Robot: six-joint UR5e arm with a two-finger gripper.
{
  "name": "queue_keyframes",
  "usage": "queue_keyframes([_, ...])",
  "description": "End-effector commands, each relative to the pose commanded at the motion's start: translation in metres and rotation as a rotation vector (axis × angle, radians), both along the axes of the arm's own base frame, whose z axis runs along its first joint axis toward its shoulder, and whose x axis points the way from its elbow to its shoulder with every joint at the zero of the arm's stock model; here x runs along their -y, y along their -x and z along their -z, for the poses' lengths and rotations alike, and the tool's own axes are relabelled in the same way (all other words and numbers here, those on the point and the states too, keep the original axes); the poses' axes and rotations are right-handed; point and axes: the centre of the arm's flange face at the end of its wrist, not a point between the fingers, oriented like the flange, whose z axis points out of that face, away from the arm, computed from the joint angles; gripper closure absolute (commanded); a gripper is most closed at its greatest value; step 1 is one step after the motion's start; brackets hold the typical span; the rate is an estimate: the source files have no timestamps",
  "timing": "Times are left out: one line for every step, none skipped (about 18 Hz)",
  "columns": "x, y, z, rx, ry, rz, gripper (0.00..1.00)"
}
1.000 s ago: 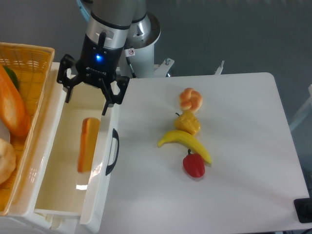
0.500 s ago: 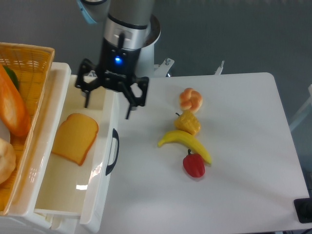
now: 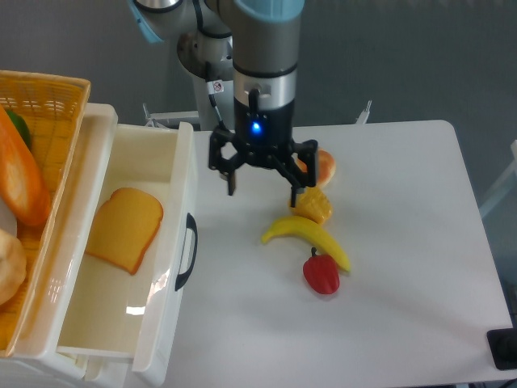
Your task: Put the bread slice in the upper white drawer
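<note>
camera view from above: my gripper (image 3: 262, 184) hangs over the white worktop (image 3: 388, 267), just right of the drawer's front edge, with its two fingers spread wide and nothing between them. a small blue light glows on the black gripper body. a small round sticker with a red ring sits on my arm above it, but its marking is too small to read.

the bread slice (image 3: 124, 229) lies flat inside the upper white drawer (image 3: 89, 323), tan face up, with its darker crust showing along the lower edge. it rests on the drawer floor in the upper half, toward the left wall, well apart from my gripper. the drawer is pulled out, and its curved black handle (image 3: 187, 251) sits on the front panel facing the worktop.

to the left of the drawer, a woven yellow basket (image 3: 48, 93) holds a long orange loaf (image 3: 23, 179), with something green behind it and a pale round item at the lower left edge that i can't make out.

on the worktop to my right are a small glazed bun (image 3: 323, 166), partly hidden behind one gripper finger, a yellow bell pepper (image 3: 313, 204) just below it, a banana (image 3: 309, 236) touching the yellow pepper's lower side, and a red pepper (image 3: 321, 273) just beneath the banana.

i can read no brand names or writing on any of the things.
</note>
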Motion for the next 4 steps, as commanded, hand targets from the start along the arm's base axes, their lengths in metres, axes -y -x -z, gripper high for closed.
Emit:
queue_keyframes([-0.002, 0.003, 0.006, -0.002, 0.018, 0.009, 0.00])
queue_keyframes([-0.003, 0.006, 0.012, -0.001, 0.031, 0.014, 0.00])
queue_keyframes([-0.005, 0.009, 0.017, 0.001, 0.039, 0.021, 0.00])
queue_keyframes([-0.007, 0.012, 0.024, 0.008, 0.047, 0.021, 0.00])
